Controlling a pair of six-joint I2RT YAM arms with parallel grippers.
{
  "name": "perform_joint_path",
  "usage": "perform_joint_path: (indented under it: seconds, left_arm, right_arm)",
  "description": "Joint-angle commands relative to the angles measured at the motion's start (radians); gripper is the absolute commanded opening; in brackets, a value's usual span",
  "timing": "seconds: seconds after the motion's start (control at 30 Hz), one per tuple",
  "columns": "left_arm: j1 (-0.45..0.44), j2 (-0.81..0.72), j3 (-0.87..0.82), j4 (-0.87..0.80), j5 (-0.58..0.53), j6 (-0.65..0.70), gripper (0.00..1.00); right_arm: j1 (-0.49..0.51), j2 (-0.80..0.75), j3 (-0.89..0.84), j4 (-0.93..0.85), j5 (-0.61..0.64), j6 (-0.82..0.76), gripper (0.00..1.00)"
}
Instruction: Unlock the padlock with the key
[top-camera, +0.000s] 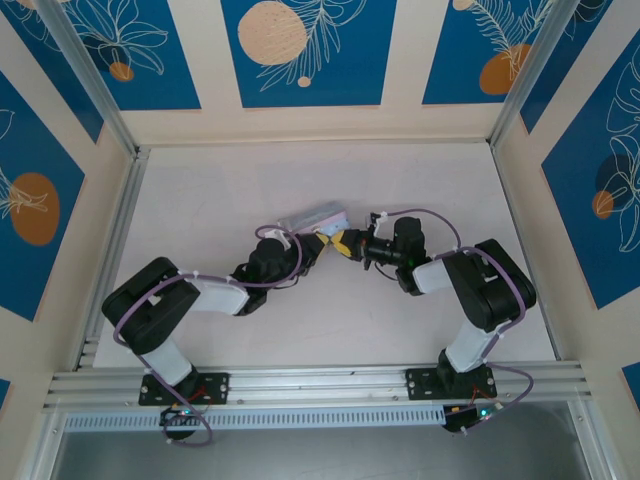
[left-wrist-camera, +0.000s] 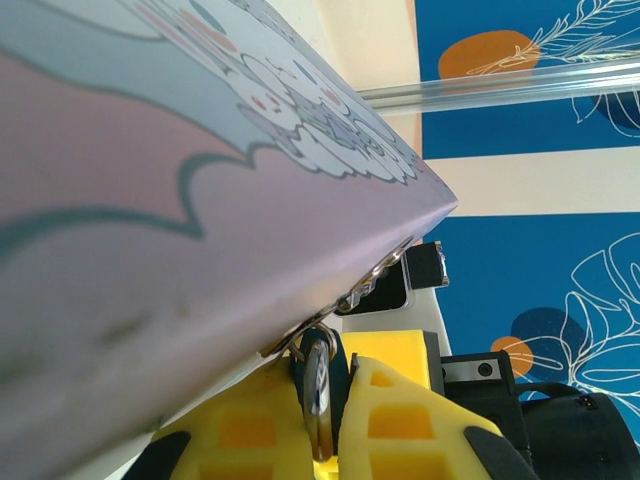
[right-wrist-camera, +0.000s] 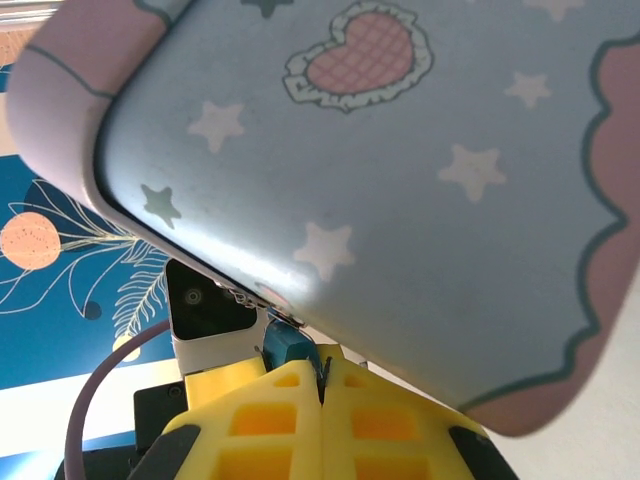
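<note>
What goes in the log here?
left end effector: shut on small teal-blue padlock | right end effector: shut on thin key | by pastel-blue tin

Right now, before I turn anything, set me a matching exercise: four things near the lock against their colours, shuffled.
Things: 1 tin box; 2 padlock; 3 right gripper; 4 arm cable.
Colours: A yellow; B purple; C teal-blue; D pastel blue with stars and a heart.
Pairs: 1-D, 2-C, 3-A, 4-B.
</note>
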Motion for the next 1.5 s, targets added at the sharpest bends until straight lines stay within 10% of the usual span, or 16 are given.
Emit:
perform_joint_path:
  seconds: [0.0,0.07,0.3,0.57,1.03,1.47]
  left_arm:
    - [-0.078,0.002,0.022,0.057,0.208,0.034,0.0]
    - [-0.075,0.002,-0.006,0.057,0.174,0.036,0.0]
    - [-0.036,-0.004,-0.067,0.045,0.117,0.059,0.0]
    - [0.009,-0.049,-0.086,-0.032,0.136,0.104,0.0]
    - [0.073,-0.108,-0.06,-0.176,0.222,0.184,0.0]
    - [0.103,-0.139,0.005,-0.298,0.325,0.244,0.0]
  right_arm:
    - [0.061,0.01,0.056,0.051,-0.007,-0.021,0.0]
    - [0.052,0.005,0.05,0.047,-0.007,-0.021,0.0]
    - [0.008,-0.082,0.005,-0.051,-0.006,-0.059,0.47]
    - [-0.006,-0.344,-0.027,-0.583,0.048,-0.314,0.74]
    - [0.189,-0.518,0.174,-1.281,0.49,-0.877,0.65]
    - [0.442,-0.365,0.256,-1.269,0.897,-1.202,0.41]
